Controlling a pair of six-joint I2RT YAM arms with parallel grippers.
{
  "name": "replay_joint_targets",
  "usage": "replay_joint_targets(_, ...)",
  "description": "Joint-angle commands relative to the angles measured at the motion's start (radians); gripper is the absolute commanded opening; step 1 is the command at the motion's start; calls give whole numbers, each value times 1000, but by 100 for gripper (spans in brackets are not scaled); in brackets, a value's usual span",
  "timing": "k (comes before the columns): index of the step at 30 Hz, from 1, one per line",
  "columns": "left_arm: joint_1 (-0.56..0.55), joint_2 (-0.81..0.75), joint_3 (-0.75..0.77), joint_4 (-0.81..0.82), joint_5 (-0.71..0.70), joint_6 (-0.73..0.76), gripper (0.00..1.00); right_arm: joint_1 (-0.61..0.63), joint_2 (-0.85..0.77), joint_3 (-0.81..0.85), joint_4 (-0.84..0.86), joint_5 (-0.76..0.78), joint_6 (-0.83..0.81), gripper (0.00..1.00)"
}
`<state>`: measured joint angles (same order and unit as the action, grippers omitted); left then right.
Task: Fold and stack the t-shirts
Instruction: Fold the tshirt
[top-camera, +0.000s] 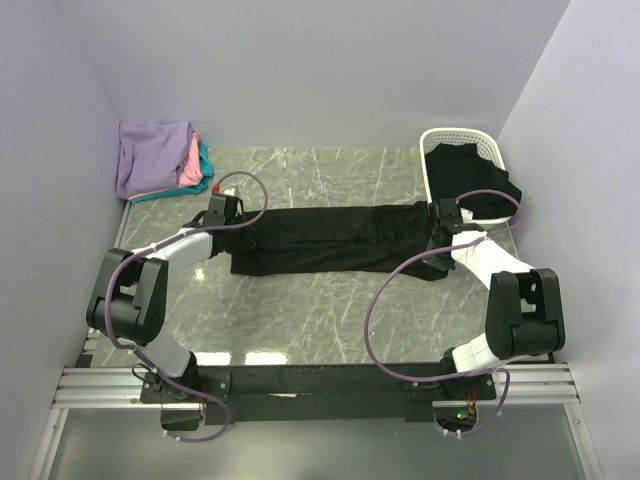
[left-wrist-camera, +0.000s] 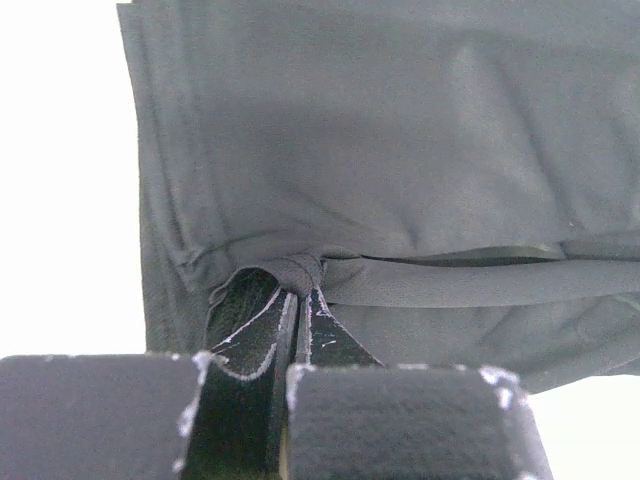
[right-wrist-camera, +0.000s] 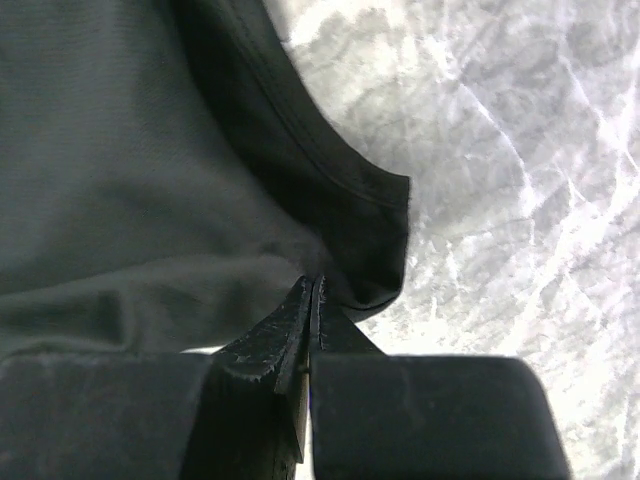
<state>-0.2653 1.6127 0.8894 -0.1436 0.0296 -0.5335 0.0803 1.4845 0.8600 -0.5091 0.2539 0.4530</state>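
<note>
A black t-shirt (top-camera: 330, 240) lies stretched in a long folded band across the middle of the marble table (top-camera: 330, 320). My left gripper (top-camera: 241, 214) is at its left end. In the left wrist view that gripper (left-wrist-camera: 303, 292) is shut on a pinched fold of the black cloth (left-wrist-camera: 400, 150). My right gripper (top-camera: 434, 215) is at the band's right end. The right wrist view shows it (right-wrist-camera: 316, 288) shut on the hemmed corner of the cloth (right-wrist-camera: 120, 150). Folded lavender, pink and teal t-shirts (top-camera: 155, 158) are stacked at the back left corner.
A white perforated basket (top-camera: 462, 138) stands at the back right with more black t-shirts (top-camera: 478, 185) spilling over its front rim, close behind my right gripper. Walls close in the table on three sides. Bare marble (right-wrist-camera: 520, 150) shows beside the held corner.
</note>
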Motion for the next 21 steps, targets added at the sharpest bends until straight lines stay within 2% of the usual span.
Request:
replay_joint_targets(1, 21, -57, 57, -123, -103, 24, 1, -8, 2, -15, 3, 67, 10, 0)
replay_joint_targets(9, 67, -33, 95, -287, -158, 39, 1, -10, -29, -33, -37, 199, 56, 0)
replay_joint_targets(16, 67, -5, 94, -291, -157, 33, 1, -13, -46, -15, -55, 243, 73, 0)
replay_joint_targets(17, 67, -1, 100, -294, -151, 38, 24, -14, -55, -15, -58, 248, 75, 4)
replay_joint_targets(19, 67, 7, 115, -327, -169, 35, 57, -13, -61, -9, -72, 271, 81, 23)
replay_joint_targets(20, 67, 6, 121, -338, -177, 32, 88, -14, -79, -7, -77, 269, 84, 45)
replay_joint_targets(21, 66, 0, 129, -364, -178, 29, 99, -13, -90, 3, -94, 271, 85, 60)
